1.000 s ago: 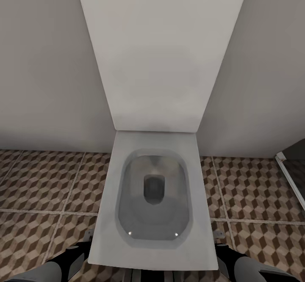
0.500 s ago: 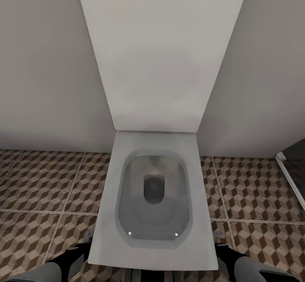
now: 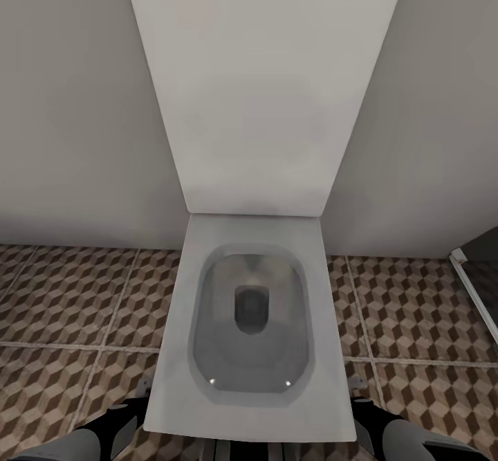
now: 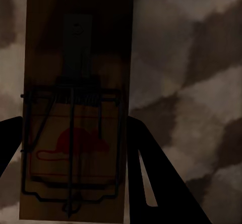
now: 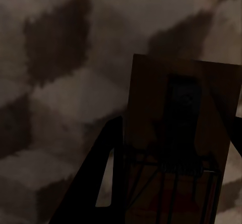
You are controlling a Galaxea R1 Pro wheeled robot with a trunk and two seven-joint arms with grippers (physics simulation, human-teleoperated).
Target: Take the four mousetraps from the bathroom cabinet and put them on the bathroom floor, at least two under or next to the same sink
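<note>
Mousetrap sits between the two dark fingers of the left hand, pinched across its long edges; wire frame, spring and red mouse mark face the camera. Second mousetrap likewise sits between the right hand's fingers, gripped by its sides, picture very dark

Both traps hang over the cube-pattern floor, blurred behind them in the wrist views; whether they touch it I cannot tell

Handling, as judged: thin stiff wooden board, light, no give. Smooth side edges could slip or twist in a narrow pinch. Hold across the bare long edges, clear of bar and spring; the wire looks the delicate part

Head view: square white toilet dead ahead against pale wall, arms low at either side of it. No sink here, so placing needs a turn elsewhere
</note>
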